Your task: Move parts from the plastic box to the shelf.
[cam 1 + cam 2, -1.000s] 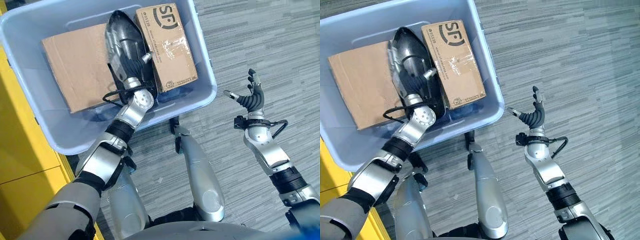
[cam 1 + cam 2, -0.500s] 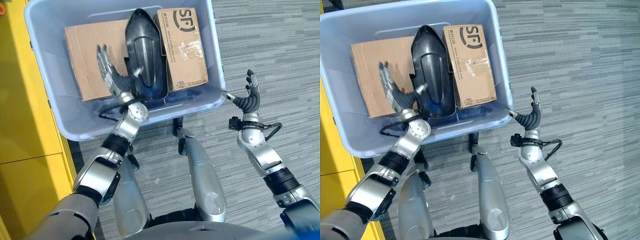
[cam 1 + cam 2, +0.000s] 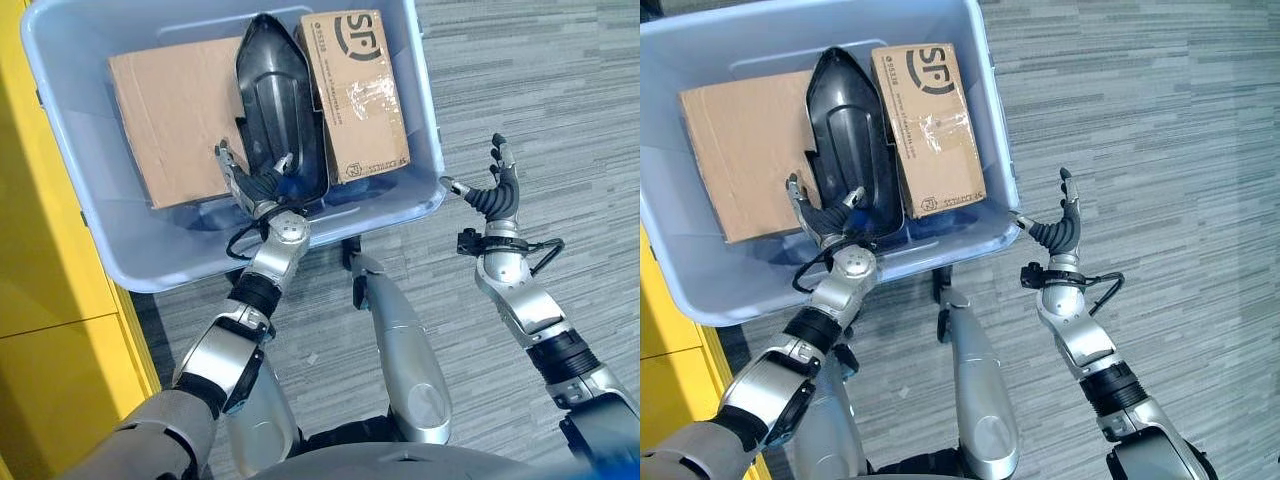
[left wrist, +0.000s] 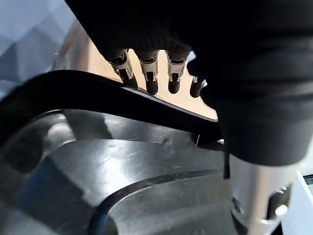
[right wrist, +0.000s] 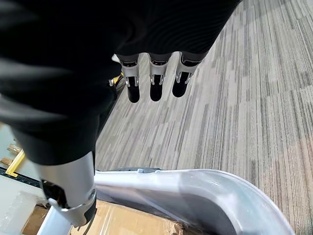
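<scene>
A blue-grey plastic box [image 3: 160,255] stands on the floor in front of me. In it lie a plain cardboard carton [image 3: 170,120], a long black shell part [image 3: 275,100] and a brown taped carton [image 3: 355,90]. My left hand [image 3: 258,187] is at the near end of the black part [image 4: 122,161], with straight fingers [image 4: 146,73] over its rim and the thumb [image 4: 254,196] on the other side; it is open. My right hand [image 3: 497,195] hovers open, fingers [image 5: 154,78] up, just outside the box's near right corner [image 5: 195,191].
A yellow cabinet or shelf side [image 3: 50,330] runs along the left, close against the box. Grey striped carpet [image 3: 560,90] spreads to the right of the box and around my right arm.
My left hand has drawn back from over the plain carton to the near end of the black part. The right hand has barely moved. The camera shifted slightly.
</scene>
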`<state>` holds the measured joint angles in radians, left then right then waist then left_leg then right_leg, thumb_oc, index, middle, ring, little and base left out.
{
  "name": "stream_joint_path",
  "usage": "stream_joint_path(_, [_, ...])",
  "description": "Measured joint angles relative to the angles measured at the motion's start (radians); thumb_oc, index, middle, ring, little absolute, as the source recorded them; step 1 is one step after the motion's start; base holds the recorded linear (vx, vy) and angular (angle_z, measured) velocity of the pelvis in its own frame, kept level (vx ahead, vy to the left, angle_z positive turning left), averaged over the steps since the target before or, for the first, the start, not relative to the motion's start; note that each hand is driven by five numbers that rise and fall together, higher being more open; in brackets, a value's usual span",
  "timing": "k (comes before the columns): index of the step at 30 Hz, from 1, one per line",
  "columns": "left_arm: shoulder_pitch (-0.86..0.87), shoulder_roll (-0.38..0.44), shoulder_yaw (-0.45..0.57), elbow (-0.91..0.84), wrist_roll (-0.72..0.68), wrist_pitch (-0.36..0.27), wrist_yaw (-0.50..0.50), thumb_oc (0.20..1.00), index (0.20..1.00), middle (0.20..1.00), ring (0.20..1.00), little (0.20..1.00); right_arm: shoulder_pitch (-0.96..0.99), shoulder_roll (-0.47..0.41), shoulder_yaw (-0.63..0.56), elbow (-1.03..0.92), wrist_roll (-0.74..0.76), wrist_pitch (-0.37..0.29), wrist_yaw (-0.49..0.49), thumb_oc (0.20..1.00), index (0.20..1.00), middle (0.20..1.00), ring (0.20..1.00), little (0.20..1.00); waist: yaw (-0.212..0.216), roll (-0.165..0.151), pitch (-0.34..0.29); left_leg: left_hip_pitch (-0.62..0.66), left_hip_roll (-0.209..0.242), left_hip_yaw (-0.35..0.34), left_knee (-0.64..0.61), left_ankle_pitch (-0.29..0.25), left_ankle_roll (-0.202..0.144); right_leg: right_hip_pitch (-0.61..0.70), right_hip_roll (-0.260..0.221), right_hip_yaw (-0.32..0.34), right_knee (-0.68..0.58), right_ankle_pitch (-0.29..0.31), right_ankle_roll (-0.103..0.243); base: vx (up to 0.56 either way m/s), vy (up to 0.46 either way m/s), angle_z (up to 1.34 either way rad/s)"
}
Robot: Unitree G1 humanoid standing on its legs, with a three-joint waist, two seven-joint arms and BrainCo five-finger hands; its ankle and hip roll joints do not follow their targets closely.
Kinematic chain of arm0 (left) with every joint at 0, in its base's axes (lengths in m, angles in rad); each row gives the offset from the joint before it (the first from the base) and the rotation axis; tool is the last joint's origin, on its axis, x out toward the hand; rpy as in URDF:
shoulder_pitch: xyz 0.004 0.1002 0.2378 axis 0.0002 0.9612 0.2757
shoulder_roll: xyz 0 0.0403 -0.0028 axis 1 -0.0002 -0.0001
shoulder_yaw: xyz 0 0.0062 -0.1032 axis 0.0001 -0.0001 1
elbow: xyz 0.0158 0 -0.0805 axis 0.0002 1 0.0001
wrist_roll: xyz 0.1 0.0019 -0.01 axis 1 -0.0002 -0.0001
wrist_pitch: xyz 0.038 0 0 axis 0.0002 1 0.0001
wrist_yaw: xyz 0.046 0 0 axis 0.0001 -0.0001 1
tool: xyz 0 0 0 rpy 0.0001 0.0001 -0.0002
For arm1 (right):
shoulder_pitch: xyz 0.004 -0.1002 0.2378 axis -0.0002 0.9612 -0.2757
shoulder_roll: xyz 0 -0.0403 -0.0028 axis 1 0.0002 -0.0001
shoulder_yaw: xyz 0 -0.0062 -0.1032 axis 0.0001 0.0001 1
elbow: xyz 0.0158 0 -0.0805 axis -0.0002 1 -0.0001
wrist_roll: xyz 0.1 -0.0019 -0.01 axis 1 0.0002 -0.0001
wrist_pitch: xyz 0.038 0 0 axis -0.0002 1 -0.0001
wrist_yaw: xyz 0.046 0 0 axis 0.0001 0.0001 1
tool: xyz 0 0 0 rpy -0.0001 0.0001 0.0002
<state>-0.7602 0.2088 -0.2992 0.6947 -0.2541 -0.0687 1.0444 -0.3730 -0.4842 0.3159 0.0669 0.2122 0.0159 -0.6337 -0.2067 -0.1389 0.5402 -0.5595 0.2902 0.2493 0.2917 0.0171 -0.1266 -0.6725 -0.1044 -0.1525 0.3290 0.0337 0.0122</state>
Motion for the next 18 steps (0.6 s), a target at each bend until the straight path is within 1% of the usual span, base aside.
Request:
stream_joint_path(1, [-0.010,0.006,-0.003,0.000,-0.011,0.002,-0.012,1.000,1.000,1.000,1.000,1.000,-0.004,0.000,0.000,0.000,0.000,0.001,0.001,1.000,1.000,1.000,1.000,1.000,0.000,0.000,0.000,0.000,0.000,0.000,0.003,-0.001,0.001,0.000,0.000,0.000,0.000,0.000,0.000,0.00,0.000,0.00])
stream_joint_path(2, [-0.037,0.014,-0.003,0.001,-0.051,0.017,-0.020,1.000,1.000,1.000,1.000,1.000,-0.022,0.000,0.000,-0.002,0.000,0.011,0.004,1.000,1.000,1.000,1.000,1.000,-0.006,0.000,0.000,-0.004,0.000,0.001,0.010,-0.005,0.003,-0.002,-0.001,0.002,0.000,-0.003,0.005,0.02,0.019,-0.04])
stream_joint_path(4, [-0.069,0.015,-0.004,0.004,-0.071,0.022,-0.018,1.000,1.000,1.000,1.000,1.000,-0.043,-0.002,0.000,-0.005,0.000,0.016,0.004,1.000,1.000,1.000,1.000,1.000,-0.009,0.000,0.000,-0.019,0.002,0.002,0.026,-0.013,0.004,-0.015,0.000,0.003,0.001,-0.006,0.010,0.01,0.004,-0.07])
stream_joint_path(5, [-0.091,0.014,-0.001,0.006,-0.092,0.020,-0.003,1.000,1.000,1.000,1.000,1.000,-0.062,-0.002,0.000,-0.005,0.001,0.034,0.004,1.000,1.000,1.000,1.000,1.000,-0.011,0.000,0.000,-0.037,0.002,0.002,0.037,-0.017,0.004,-0.031,0.000,0.006,0.005,-0.005,0.011,0.00,-0.018,-0.07])
stream_joint_path(8, [-0.132,0.014,0.002,0.006,-0.089,0.020,0.030,1.000,1.000,1.000,1.000,1.000,-0.083,-0.003,0.000,-0.005,0.003,0.056,0.003,1.000,1.000,1.000,1.000,1.000,-0.012,-0.001,-0.001,-0.067,0.003,0.005,0.046,-0.021,0.005,-0.063,0.000,0.014,0.012,-0.002,0.013,0.00,-0.015,-0.03])
stream_joint_path(11, [-0.156,0.022,0.002,0.007,-0.088,0.027,0.030,1.000,1.000,1.000,1.000,1.000,-0.083,-0.008,0.000,-0.005,0.007,0.057,0.003,1.000,1.000,1.000,1.000,1.000,-0.021,-0.001,-0.001,-0.073,0.004,0.003,0.049,-0.022,0.005,-0.065,0.000,0.015,0.010,-0.003,0.013,0.00,0.000,0.00])
stream_joint_path(15, [-0.199,0.048,-0.010,0.036,-0.077,0.062,0.030,1.000,1.000,1.000,1.000,1.000,-0.083,-0.010,0.000,-0.005,0.021,0.058,0.004,1.000,1.000,1.000,1.000,1.000,-0.025,-0.001,-0.001,-0.092,0.004,0.013,0.068,-0.034,0.007,-0.088,0.000,0.028,0.017,-0.002,0.014,0.01,-0.005,-0.07])
stream_joint_path(18, [-0.220,0.056,-0.004,0.044,-0.129,0.064,0.030,1.000,1.000,1.000,1.000,1.000,-0.086,-0.015,0.002,-0.005,0.039,0.072,0.004,1.000,1.000,1.000,1.000,1.000,-0.024,-0.001,-0.001,-0.096,0.004,0.014,0.068,-0.038,0.012,-0.094,-0.002,0.029,0.017,-0.002,0.015,0.00,0.004,-0.02])
